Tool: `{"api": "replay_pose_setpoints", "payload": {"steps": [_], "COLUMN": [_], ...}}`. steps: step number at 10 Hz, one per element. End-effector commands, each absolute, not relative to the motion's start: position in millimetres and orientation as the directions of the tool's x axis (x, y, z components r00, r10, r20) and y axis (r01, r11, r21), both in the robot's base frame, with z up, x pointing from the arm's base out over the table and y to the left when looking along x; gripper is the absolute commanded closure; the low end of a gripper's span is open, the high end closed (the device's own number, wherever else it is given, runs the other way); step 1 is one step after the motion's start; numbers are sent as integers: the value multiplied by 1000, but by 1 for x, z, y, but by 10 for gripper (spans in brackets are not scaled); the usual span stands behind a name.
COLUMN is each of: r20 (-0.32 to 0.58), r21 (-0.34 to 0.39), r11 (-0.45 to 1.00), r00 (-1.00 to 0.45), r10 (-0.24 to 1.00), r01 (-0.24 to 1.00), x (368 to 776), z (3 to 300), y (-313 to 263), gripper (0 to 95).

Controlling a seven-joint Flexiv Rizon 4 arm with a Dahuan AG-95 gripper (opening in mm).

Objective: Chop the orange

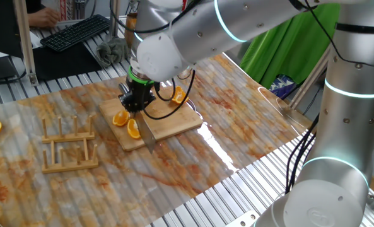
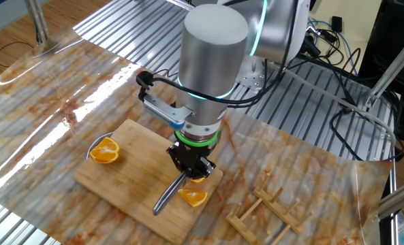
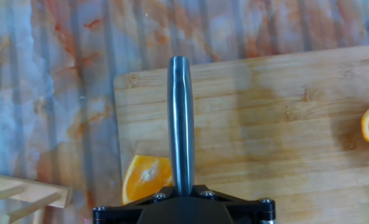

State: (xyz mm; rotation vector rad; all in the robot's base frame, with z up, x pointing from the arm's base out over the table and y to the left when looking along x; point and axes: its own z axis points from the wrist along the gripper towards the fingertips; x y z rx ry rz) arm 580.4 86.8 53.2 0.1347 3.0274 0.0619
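Orange wedges [image 1: 127, 123], bright-fleshed, flank the knife [image 3: 181, 118] on the board [image 3: 284, 106].

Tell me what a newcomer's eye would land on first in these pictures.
First, the big silver arm reaching down over the wooden board, its gripper shut on a steel knife held roughly level over the board. Next, the bright orange wedges on the board by the blade, with another orange piece lying apart at the board's far end. Off the board, a small wooden rack stands on the marbled table cover.
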Motion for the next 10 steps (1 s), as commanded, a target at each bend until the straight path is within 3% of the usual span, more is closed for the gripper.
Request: {"api": "replay_pose_setpoints", "payload": {"steps": [1,10], "r20": [-136,-198], "r21": [50,75], "r11": [994,985], "r00": [-985,-966], "r10": [106,167], "r01": [100,155], "x": [584,579], "z": [46,40], "y": [87,89], "gripper": [950,950]}}
